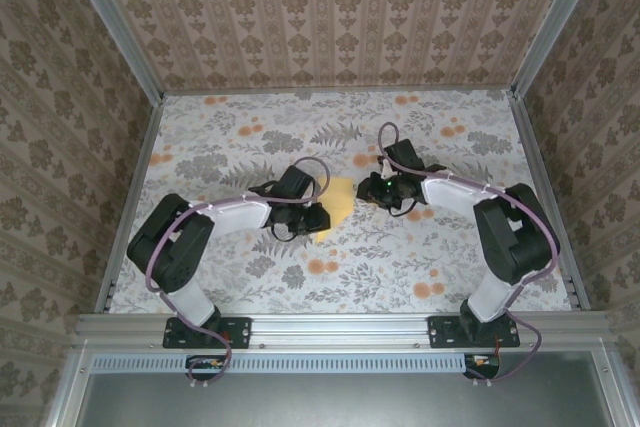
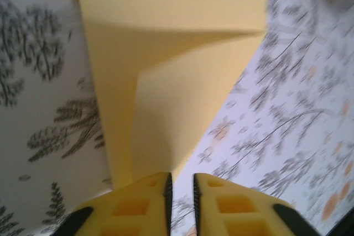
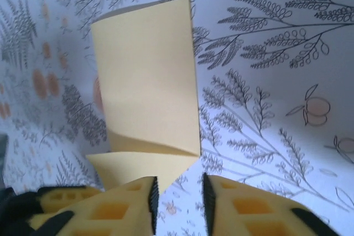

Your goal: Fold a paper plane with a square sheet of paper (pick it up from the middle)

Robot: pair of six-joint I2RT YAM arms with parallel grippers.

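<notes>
Two narrow gaps: the left gripper (image 2: 181,176) and right gripper (image 3: 177,183) each stand slightly parted, pinching nothing. The folded sheet of paper (image 1: 341,203) lies on the table (image 1: 420,257) between them — its soft flap could spring open, or a nearby fingertip could drag it askew.

Counter (image 1: 400,267): flat top with a pale printed surface of grey fern and leaf sprays and scattered orange flower prints (image 1: 322,267), bordered by metal rails at the sides and near edge. Near its middle, one pale-yellow sheet of paper (image 1: 342,202), folded over along a straight crease. Whether it lies fully flat cannot be told.
</notes>
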